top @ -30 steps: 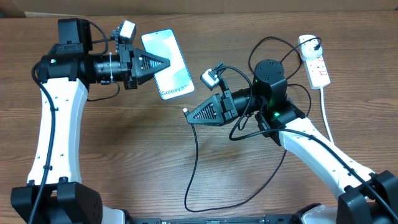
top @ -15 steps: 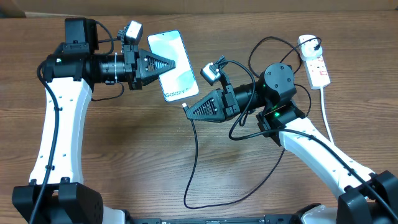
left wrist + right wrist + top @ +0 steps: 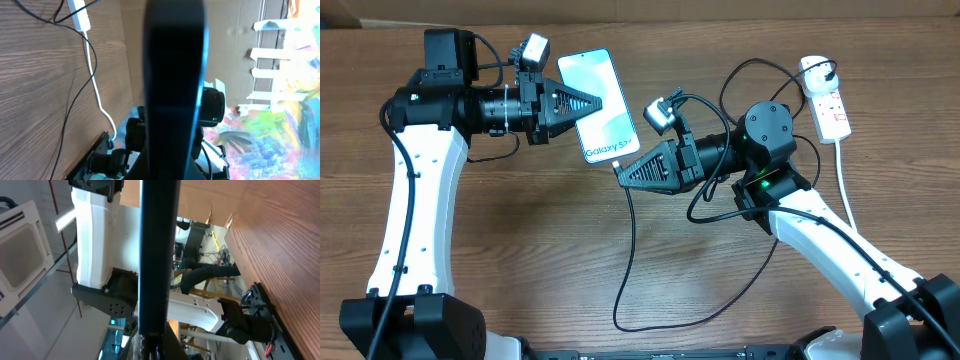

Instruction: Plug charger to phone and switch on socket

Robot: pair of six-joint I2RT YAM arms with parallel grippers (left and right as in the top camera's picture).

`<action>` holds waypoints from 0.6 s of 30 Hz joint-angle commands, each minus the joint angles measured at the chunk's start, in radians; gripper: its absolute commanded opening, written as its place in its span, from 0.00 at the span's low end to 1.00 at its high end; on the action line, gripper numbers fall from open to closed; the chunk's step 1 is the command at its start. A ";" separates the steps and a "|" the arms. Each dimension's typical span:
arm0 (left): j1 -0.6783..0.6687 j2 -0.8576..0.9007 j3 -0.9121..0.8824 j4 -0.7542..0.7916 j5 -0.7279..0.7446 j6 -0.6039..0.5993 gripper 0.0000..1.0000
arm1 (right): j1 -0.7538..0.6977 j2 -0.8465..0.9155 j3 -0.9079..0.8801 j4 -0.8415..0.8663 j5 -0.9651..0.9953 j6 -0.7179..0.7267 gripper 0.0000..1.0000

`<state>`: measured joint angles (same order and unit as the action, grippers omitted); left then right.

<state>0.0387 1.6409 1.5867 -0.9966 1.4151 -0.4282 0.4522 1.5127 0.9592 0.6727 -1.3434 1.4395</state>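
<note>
The phone (image 3: 603, 118), its light blue screen up, hangs above the table with my left gripper (image 3: 592, 101) shut on its left side. My right gripper (image 3: 620, 171) is shut on the charger's connector tip, which meets the phone's bottom edge; whether it is seated I cannot tell. The charger cable (image 3: 632, 250) drops from the tip and loops over the table. In the left wrist view the phone (image 3: 172, 75) is a dark slab edge-on. It also fills the middle of the right wrist view as a dark strip (image 3: 159, 255). The white socket (image 3: 827, 100) lies at the far right.
The socket's thick white lead (image 3: 844, 170) runs toward the table's front along the right side. Black cable loops (image 3: 750, 80) lie between my right arm and the socket. The socket and its lead (image 3: 95, 75) also show at the left wrist view's left.
My left gripper has carried the phone right, toward the right gripper. The right gripper has risen with the connector tip to the phone's bottom edge. Almost nothing moved in the last half second.
</note>
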 commanded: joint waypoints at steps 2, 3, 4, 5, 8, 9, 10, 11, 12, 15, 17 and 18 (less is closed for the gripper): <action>-0.006 -0.026 0.019 0.007 0.072 -0.013 0.04 | -0.003 -0.013 0.004 0.016 0.026 -0.001 0.04; -0.006 -0.026 0.019 0.007 0.072 -0.014 0.04 | -0.003 -0.013 0.004 0.016 0.027 -0.001 0.04; -0.006 -0.026 0.019 0.007 0.072 -0.014 0.04 | -0.003 -0.013 0.004 0.019 0.027 0.000 0.04; -0.006 -0.026 0.019 0.007 0.072 -0.014 0.04 | -0.003 -0.013 0.004 0.024 0.026 0.000 0.04; -0.006 -0.026 0.019 0.006 0.072 -0.014 0.04 | -0.003 -0.013 0.004 0.041 0.026 0.000 0.04; -0.006 -0.026 0.019 0.006 0.072 -0.014 0.04 | -0.003 -0.013 0.004 0.047 0.026 0.000 0.04; -0.006 -0.026 0.019 0.006 0.071 -0.014 0.04 | -0.003 -0.013 0.004 0.057 0.023 0.003 0.04; -0.006 -0.026 0.019 0.006 0.071 -0.014 0.04 | -0.003 -0.013 0.004 0.060 0.022 0.006 0.04; -0.006 -0.026 0.019 0.006 0.071 -0.014 0.04 | -0.003 -0.013 0.004 0.060 0.022 0.011 0.04; -0.006 -0.026 0.019 0.006 0.071 -0.025 0.04 | -0.003 -0.013 0.004 0.060 0.022 0.015 0.04; -0.006 -0.026 0.019 0.006 0.071 -0.025 0.04 | -0.003 -0.013 0.004 0.060 0.022 0.015 0.04; -0.006 -0.026 0.019 0.006 0.071 -0.025 0.04 | -0.003 -0.013 0.004 0.060 0.022 0.015 0.04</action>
<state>0.0387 1.6409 1.5867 -0.9966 1.4292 -0.4435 0.4519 1.5127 0.9592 0.7242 -1.3273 1.4464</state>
